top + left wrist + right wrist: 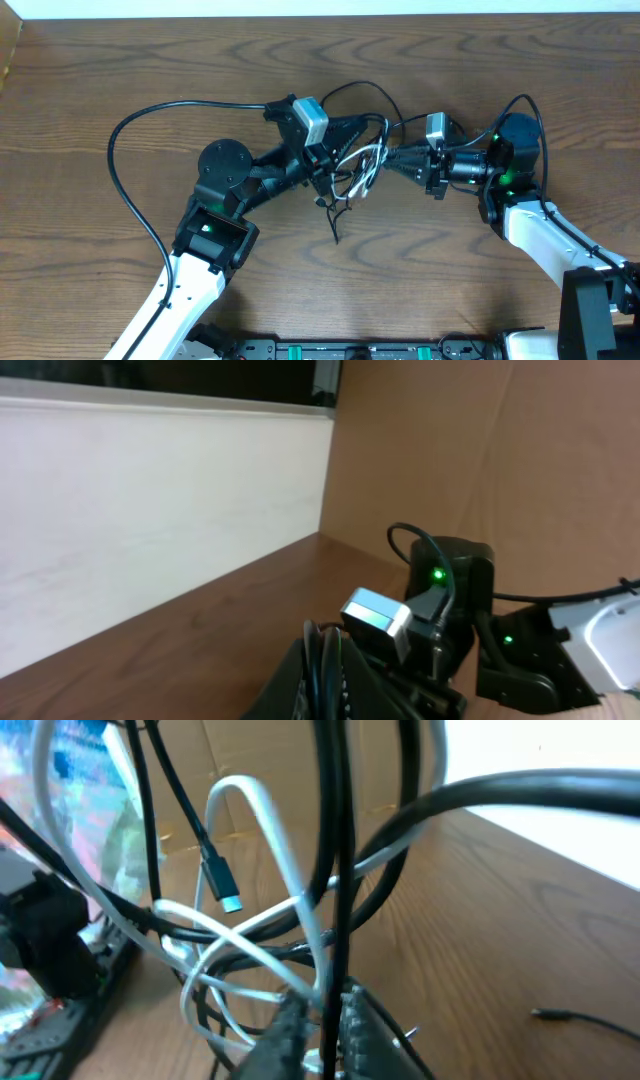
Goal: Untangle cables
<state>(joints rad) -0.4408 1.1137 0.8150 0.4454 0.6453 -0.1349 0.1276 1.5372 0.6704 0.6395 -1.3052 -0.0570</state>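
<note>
Cables (360, 172): a knotted bundle held between both grippers at mid table (150, 80), with one black tail trailing toward the near edge.
Left gripper (325, 670): clamped on black cords.
Right gripper (320, 1020): pinched on white and black cords.
Technique: draw apart slowly, checking that loops slacken rather than cinch, and follow one strand to its plug (222, 885).
Materials: thin, smooth, limp cords; white cable (265, 830) in glossy loops; wood-grain tabletop.

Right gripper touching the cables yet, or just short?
Touching. Right wrist view: the right gripper is shut, with a black cable running straight down into the pinch between its fingers.
</note>
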